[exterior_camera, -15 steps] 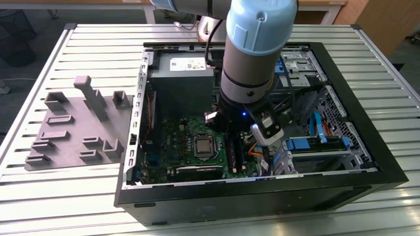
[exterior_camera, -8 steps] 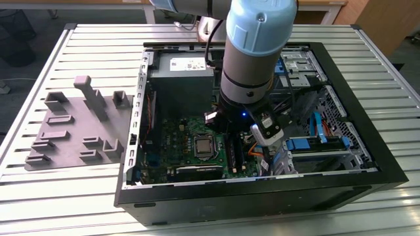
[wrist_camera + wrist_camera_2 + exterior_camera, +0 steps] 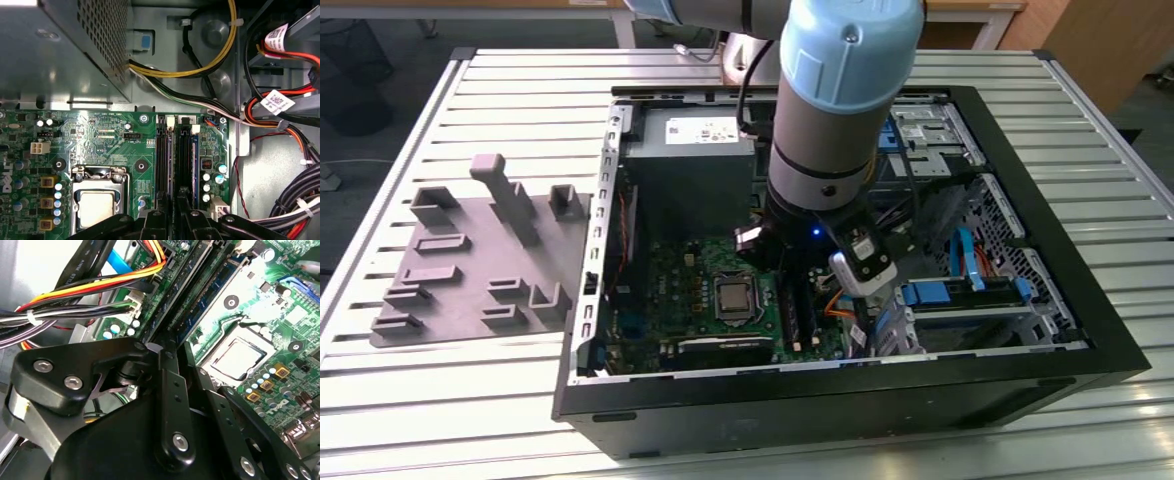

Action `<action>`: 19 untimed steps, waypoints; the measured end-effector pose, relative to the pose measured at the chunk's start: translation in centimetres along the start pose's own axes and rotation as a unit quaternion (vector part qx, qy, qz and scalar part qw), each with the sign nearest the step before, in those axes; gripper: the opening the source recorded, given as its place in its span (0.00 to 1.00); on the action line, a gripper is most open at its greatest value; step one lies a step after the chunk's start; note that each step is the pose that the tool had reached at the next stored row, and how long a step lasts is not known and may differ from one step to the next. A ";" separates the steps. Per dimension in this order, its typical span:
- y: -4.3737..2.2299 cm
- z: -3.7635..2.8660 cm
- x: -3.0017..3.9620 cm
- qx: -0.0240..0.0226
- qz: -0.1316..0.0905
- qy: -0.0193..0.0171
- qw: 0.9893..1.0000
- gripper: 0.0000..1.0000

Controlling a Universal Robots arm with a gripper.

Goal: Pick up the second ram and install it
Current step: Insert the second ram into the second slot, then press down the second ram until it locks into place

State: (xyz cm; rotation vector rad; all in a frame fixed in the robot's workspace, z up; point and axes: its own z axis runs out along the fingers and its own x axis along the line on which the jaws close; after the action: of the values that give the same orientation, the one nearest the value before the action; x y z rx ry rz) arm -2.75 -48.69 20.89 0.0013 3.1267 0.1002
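The arm reaches down into the open computer case (image 3: 1067, 330) that rests on the slatted desk (image 3: 520, 400), with the gripper (image 3: 173, 212) lowered over the memory slots (image 3: 172, 150) of the motherboard (image 3: 100, 135). In both wrist views the gripper's black fingers (image 3: 169, 390) stand close together, slightly open over a thin edge that lines up with a slot directly beneath them; this appears to be the second ram (image 3: 200, 305), seated lengthwise in its slot ahead of the fingertips. The processor socket (image 3: 97, 205) lies just beside the gripper, and bundled cables (image 3: 75, 295) run along its other side. The grey holder tray (image 3: 467, 260) sits on the desk, well apart from the gripper.
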 end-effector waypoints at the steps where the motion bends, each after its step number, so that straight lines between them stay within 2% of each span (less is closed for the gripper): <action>1: 0.02 -0.32 0.00 0.000 0.000 0.000 1.000 0.22; 6: 0.15 -2.28 -0.03 0.000 0.000 0.000 1.000 0.22; 9: 0.15 -2.31 -0.03 0.000 0.000 0.000 1.000 0.20; 10: 0.15 -2.32 -0.03 0.000 0.000 0.000 1.000 0.14; 12: 0.15 -2.33 -0.03 0.000 0.000 0.000 1.000 0.11; 19: 0.15 -2.32 -0.03 0.000 0.000 0.000 1.000 0.11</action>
State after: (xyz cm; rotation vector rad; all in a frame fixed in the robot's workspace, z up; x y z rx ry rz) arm -2.75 -48.69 23.22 0.0012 3.1268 0.0999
